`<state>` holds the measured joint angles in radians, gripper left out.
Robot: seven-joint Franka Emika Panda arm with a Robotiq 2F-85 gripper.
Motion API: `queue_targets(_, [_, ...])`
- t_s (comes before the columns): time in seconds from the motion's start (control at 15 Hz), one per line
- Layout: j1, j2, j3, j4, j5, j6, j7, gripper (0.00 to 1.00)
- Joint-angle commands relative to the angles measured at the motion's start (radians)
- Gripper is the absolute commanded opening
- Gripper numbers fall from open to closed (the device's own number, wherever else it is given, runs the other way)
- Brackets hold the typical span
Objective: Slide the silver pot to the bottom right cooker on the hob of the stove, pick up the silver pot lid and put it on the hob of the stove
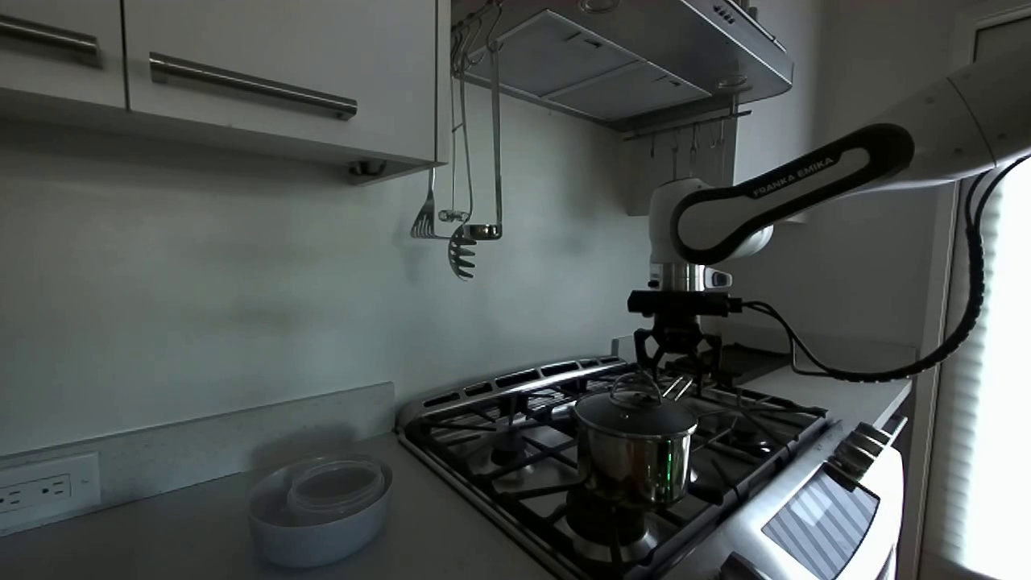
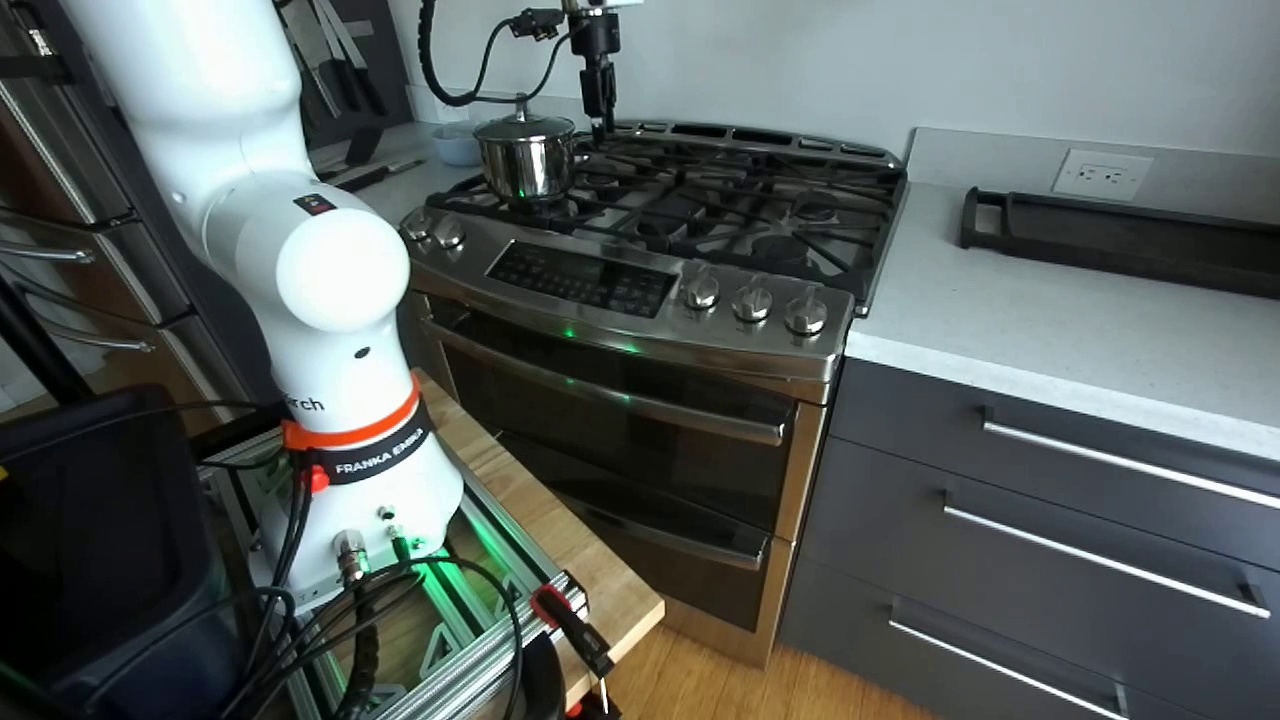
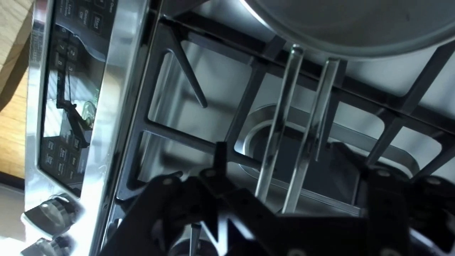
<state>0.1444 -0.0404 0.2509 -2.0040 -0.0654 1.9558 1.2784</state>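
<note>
Steel pot (image 1: 632, 467): lower right in an exterior view; snagging on grate bars (image 3: 177, 137) could tip it.
Hand (image 3: 280, 152): spread, handle (image 3: 279, 123) showing between its fingers (image 3: 219, 156).

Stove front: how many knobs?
5. In an exterior view, left of the control panel: an outer knob, an inner knob. Right of it: the nearest knob, the middle knob, the farthest knob. None seems hidden there.

We see a silver cylindrical steel pot (image 1: 635, 469), upright, round grey metal-rimmed lid (image 1: 636, 415) on top, black-grated stainless-steel hob (image 2: 700, 203) beneath
</note>
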Motion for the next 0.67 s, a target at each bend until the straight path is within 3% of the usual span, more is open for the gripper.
queue_targets(0.0, [0.013,-0.039,-0.02,-0.055,0.024,0.007,0.022,0.42])
queue_targets(0.27, [0.01,-0.052,-0.026,-0.078,0.03,0.029,0.039,0.13])
queue_targets(0.6, [0.005,-0.059,-0.033,-0.088,0.018,0.051,0.063,0.08])
